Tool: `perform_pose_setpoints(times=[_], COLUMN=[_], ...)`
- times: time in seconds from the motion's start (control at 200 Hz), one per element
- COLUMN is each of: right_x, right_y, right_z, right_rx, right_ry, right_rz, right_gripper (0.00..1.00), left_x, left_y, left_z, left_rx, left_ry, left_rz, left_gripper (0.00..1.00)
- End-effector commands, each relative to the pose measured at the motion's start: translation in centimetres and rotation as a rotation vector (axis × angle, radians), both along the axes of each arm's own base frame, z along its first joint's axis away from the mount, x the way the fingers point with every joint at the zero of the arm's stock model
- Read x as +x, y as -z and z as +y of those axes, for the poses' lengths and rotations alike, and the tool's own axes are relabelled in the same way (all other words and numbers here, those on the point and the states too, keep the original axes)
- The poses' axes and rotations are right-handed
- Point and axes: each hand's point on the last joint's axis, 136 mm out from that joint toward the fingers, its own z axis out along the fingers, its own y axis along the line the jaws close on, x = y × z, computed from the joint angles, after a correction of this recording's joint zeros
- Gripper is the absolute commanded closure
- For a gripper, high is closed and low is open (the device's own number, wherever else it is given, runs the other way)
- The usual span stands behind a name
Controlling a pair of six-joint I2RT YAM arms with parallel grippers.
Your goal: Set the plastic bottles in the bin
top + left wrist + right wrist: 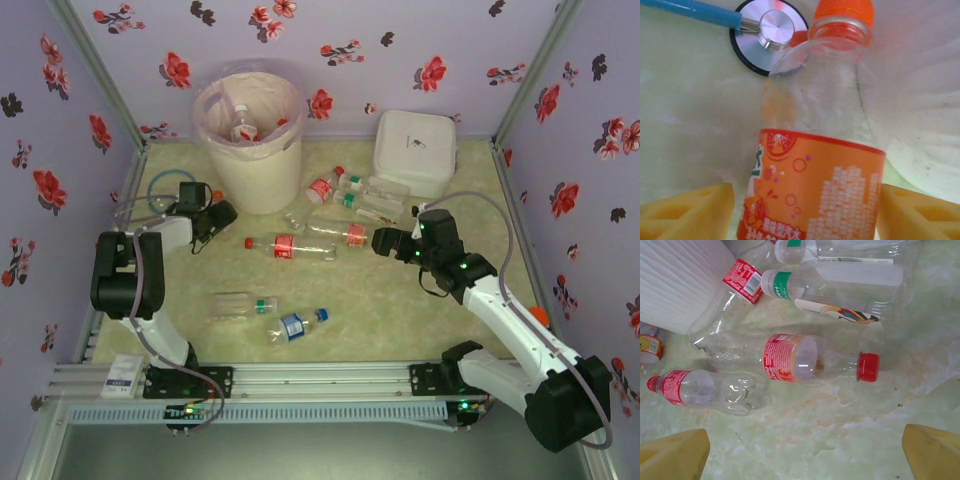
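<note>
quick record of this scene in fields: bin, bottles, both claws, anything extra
bin: upright, back left, at least one bottle inside
table: several bottles lying flat, e.g. blue-label bottle
left claw: straddles an orange-label bottle beside the bin; grip unclear
right claw: open, empty, near a red-cap bottle
extra: white box, stethoscope

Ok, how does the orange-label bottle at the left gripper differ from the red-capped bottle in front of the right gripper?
The orange-label bottle has an orange cap; the red-capped bottle wears a red label. The orange-label bottle is between the fingers of the left gripper, while the red-capped bottle lies free on the table, ahead of the open right gripper. Both are clear plastic with caps on.
</note>
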Motion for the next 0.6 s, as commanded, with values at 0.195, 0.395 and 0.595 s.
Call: perform_pose_setpoints(times=[0.195,0.395,0.595], right_x=[0.2,0.2,0.9], right_y=[0.4,0.3,0.6], right_z=[-0.8,-0.9,-0.6], right_rx=[-0.045,-0.048,-0.02], right_ry=[0.011,0.014,0.034], right_rz=[-0.004,-0.003,-0.008], right_gripper=[0.01,0.01,0.01], left_x=[-0.5,-4.0,-8.1], left_y=[-4.9,-13.6,-25.6], left_z=[2.3,6.2,7.8], left_rx=[0.098,0.273,0.362], left_ry=[-0.036,-0.105,-0.112], left_rz=[-0.078,-0.18,-0.366], left_gripper=[0.47,0.53,0.69])
